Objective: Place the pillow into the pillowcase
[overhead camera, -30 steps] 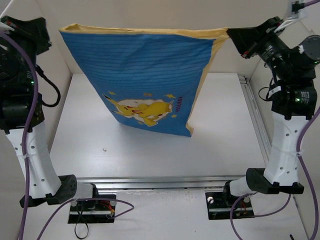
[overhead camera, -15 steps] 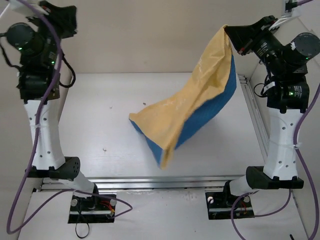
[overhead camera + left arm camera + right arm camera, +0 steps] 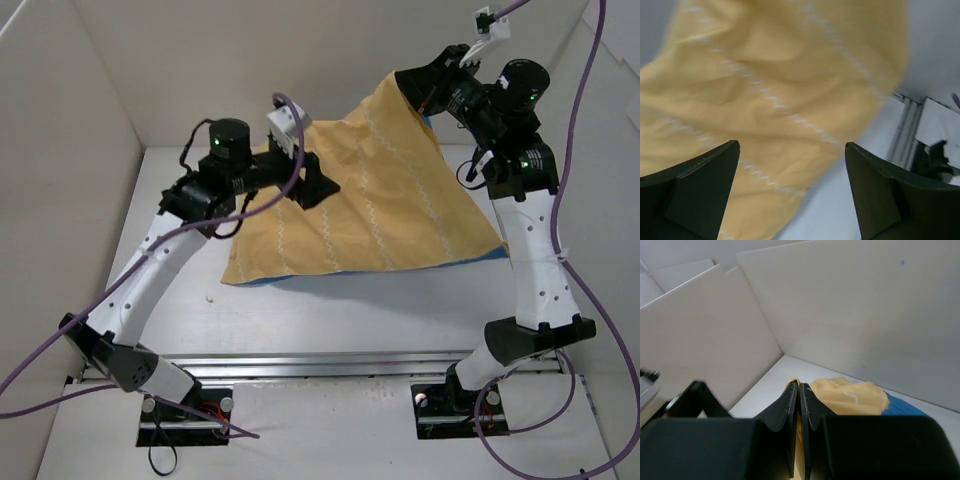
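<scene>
Note: the pillowcase (image 3: 380, 210) lies yellow face up, tented from its far-right corner, which the right gripper (image 3: 415, 85) holds aloft with its fingers pinched shut on the cloth. From that corner the fabric slopes down and fans out onto the table (image 3: 350, 320). Its long axis runs diagonally from far right to near left, and only a thin sliver of the blue face shows along the near edge. The left gripper (image 3: 318, 187) hangs over the far-left part of the sheet with its 2 fingers spread wide and nothing between them. The left wrist view shows yellow cloth directly beneath the gap, with bare table just past the fabric's edge. You cannot tell whether the fingertips touch the cloth. No white pillow shows in any of the 3 views, so you cannot tell whether it sits inside the case. The relation to watch is that 1 corner is held high on the right while the free corners lie to the left, near and far, on the left arm's side, and at the near right. My judgement is that the left arm is the nearer 1 for any regrasp, reaching down and leftward from where its fingers now hang.
</scene>
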`<state>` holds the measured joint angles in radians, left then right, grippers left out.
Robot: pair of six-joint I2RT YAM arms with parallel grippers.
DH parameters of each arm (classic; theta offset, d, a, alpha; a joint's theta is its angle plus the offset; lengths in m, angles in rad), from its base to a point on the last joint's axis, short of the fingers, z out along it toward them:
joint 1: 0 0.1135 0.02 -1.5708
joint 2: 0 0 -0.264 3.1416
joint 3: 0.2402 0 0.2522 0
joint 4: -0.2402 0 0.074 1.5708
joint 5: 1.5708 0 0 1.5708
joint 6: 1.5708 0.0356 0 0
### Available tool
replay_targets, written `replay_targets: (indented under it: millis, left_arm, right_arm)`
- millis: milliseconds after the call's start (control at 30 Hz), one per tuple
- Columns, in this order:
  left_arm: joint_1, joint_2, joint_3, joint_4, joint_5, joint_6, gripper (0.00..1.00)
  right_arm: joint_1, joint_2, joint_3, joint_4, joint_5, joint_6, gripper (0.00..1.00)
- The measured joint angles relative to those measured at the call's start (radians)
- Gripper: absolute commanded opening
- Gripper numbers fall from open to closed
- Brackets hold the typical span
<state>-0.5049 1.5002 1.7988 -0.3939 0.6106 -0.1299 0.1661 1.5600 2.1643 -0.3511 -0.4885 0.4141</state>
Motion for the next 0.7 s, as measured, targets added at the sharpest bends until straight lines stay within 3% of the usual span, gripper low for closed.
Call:
replay_targets:
  millis: [133,333,467,700]
  left_arm:
    - [-0.159,-0.079,-0.068,0.029,-0.136,0.017,0.84]
    - [-0.231,-0.092,-0.071,0.126,-0.486,0.016,0.90]
    - [-0.230,-0.050,-0.081,0.150,-0.690,0.003,0.93]
    - [-0.134,-0.018,-0.229,0.158,-0.776,-0.069,0.93]
  right_arm:
    - [0.051,0.001,-0.025,0.001,0.053,-0.024,0.00]
    - [0.141,-0.002,-0.079,-0.004,0.155,-0.065,0.00]
    - [0.165,-0.030,-0.158,-0.015,0.216,-0.084,0.00]
    - [0.166,-0.109,-0.426,-0.011,0.269,-0.096,0.00]
